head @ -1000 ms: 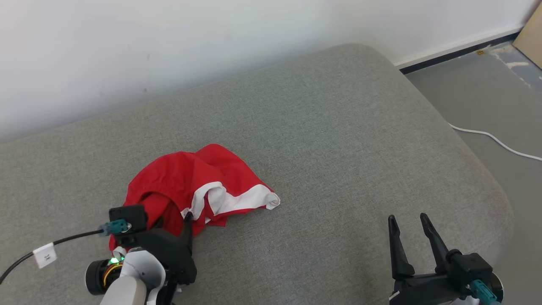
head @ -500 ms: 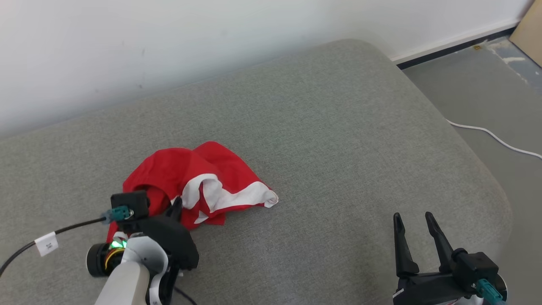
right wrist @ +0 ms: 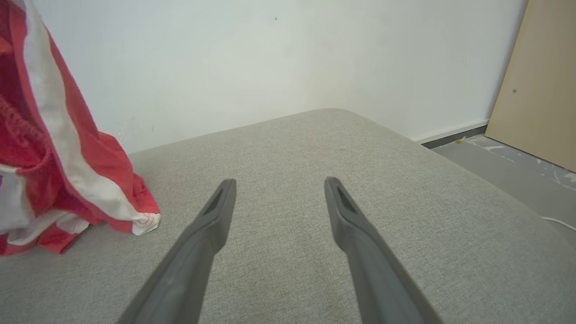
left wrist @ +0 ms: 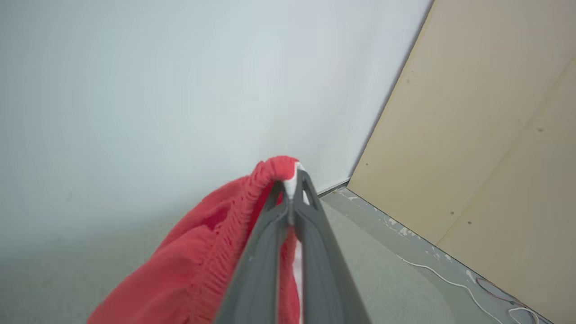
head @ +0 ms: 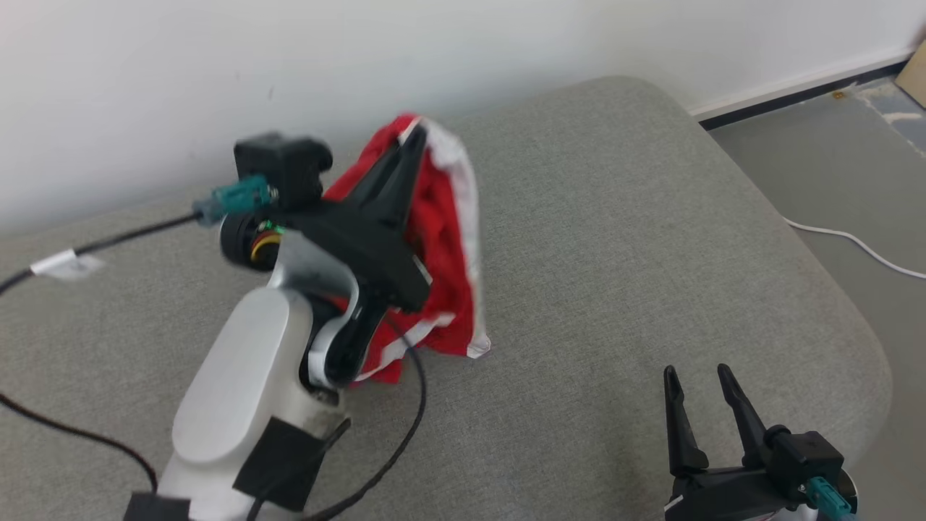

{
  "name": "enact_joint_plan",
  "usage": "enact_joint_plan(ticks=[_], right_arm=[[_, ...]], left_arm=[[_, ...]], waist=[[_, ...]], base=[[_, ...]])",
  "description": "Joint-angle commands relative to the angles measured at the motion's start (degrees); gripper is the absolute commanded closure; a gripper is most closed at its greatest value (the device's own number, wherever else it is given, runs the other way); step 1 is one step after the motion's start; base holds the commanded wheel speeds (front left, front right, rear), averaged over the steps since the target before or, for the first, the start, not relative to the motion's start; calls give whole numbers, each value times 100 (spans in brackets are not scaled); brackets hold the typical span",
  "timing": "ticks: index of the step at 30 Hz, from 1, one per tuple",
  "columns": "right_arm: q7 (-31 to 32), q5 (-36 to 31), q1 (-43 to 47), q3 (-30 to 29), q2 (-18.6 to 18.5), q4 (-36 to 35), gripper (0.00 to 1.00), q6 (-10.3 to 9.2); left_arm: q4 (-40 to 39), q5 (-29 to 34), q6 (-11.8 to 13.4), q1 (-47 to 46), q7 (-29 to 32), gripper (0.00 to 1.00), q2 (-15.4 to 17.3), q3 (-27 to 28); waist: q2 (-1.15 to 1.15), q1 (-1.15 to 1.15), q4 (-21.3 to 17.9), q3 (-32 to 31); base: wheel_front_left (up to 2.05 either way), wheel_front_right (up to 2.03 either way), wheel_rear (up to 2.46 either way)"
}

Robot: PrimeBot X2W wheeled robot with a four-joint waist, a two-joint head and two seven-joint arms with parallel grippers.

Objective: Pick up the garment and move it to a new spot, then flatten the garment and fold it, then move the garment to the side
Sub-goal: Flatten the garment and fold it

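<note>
**Garment lifted by my left arm**

My left arm is raised, its forearm slanting up over the grey cushion. The left gripper points toward the wall, jaws clamped together on the gathered edge of the red and white cloth. The cloth hangs down to the cushion. The right gripper waits low at my right, jaws apart. One second ago the cloth lay crumpled on the cushion, with the left jaws apart around it.
</note>
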Motion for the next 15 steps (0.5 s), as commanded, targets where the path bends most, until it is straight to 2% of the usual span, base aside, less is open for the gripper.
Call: enact_joint_plan(ticks=[1,4,6,9,12,15], right_arm=[[-9,38,-23,23,11,13,0,-13],[-10,65,-20,38,9,29,0,-13],[-9,63,14,14,10,26,0,-13],[-9,31,79,-41,13,3,0,-13],[-10,-5,124,-88,11,-27,0,-13],[-9,-39,164,-121,11,-57,0,-13]], left_arm=[[-45,-185,-24,-119,-51,100,-17,-44],[-295,-1018,-8,-519,-333,100,-32,-457],[-491,-1637,72,-704,-621,100,-16,-660],[-689,-2222,225,-771,-1035,100,-16,-828],[-764,-2320,363,-492,-1192,100,12,-903],[-843,-2318,536,78,-1211,100,244,-886]], waist=[[0,0,-16,1],[0,0,-59,-18],[0,0,-52,-35],[0,0,38,-42],[0,0,239,-20],[0,0,490,17]], base=[[0,0,0],[0,0,0],[0,0,0],[0,0,0],[0,0,0],[0,0,0]])
